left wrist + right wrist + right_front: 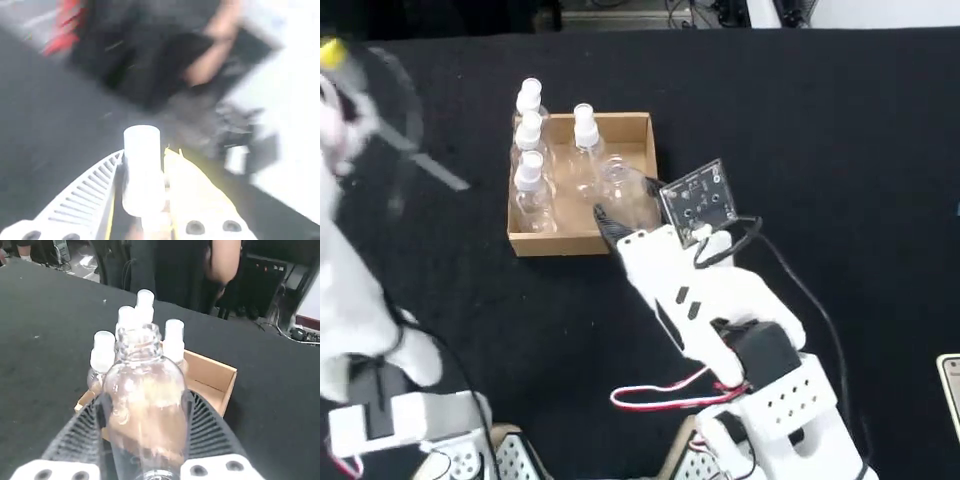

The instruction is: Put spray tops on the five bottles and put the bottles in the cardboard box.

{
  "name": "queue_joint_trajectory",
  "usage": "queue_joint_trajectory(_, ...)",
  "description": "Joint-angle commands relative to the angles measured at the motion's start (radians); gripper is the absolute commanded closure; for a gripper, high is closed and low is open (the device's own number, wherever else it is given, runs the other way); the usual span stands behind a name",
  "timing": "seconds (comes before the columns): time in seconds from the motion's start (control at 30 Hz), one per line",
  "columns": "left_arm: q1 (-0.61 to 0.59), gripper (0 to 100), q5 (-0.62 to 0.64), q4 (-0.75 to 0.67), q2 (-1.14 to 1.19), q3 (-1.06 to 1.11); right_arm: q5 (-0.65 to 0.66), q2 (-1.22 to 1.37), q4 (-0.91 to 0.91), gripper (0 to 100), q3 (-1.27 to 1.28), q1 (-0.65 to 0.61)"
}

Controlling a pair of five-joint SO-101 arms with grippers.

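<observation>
The cardboard box (560, 243) sits left of centre on the black table, with several clear bottles with white spray tops (529, 172) standing in it. My right gripper (620, 207) is at the box's right side, shut on an open-necked clear bottle (621, 188) that has no top. In the right wrist view that bottle (145, 385) stands upright between the fingers of the gripper (145, 402), with the box (220, 372) and capped bottles (104, 342) behind. My left gripper (143, 165) is shut on a white spray top (142, 145). The left arm (345, 250) is a blur at the far left edge.
A red and white cable (660, 396) loops by the right arm's base. A pale object (950, 375) lies at the right edge. Black table (840, 130) stretches to the right of the box and behind it.
</observation>
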Motion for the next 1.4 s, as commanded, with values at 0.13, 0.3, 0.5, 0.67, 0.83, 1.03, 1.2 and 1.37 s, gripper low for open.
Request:
queue_joint_trajectory(0.13, 0.503, 95, -0.011, -0.003, -0.023, -0.285, -0.005, -0.171, -0.13, 98.8, 0.093, -0.012)
queue_joint_trajectory(0.3, 0.67, 95, -0.068, -0.048, -0.021, -0.229, -0.003, -0.217, -0.161, 98.8, 0.143, -0.012)
queue_joint_trajectory(0.5, 0.72, 95, -0.192, -0.184, -0.023, -0.168, -0.005, -0.226, -0.158, 98.8, 0.143, -0.012)
queue_joint_trajectory(0.67, 0.717, 95, -0.196, -0.318, -0.008, -0.088, -0.005, -0.228, -0.161, 98.8, 0.145, -0.012)
queue_joint_trajectory(0.83, 0.72, 95, -0.196, -0.331, 0.005, -0.024, -0.006, -0.228, -0.161, 98.8, 0.142, -0.012)
queue_joint_trajectory(1.03, 0.713, 95, -0.196, -0.33, 0.005, 0.056, -0.006, -0.228, -0.163, 98.8, 0.14, -0.012)
queue_joint_trajectory(1.2, 0.719, 95, -0.196, -0.338, 0.005, 0.079, -0.006, -0.228, -0.163, 98.8, 0.14, -0.012)
queue_joint_trajectory(1.37, 0.713, 95, -0.196, -0.382, -0.006, 0.077, -0.006, -0.228, -0.163, 98.8, 0.142, -0.012)
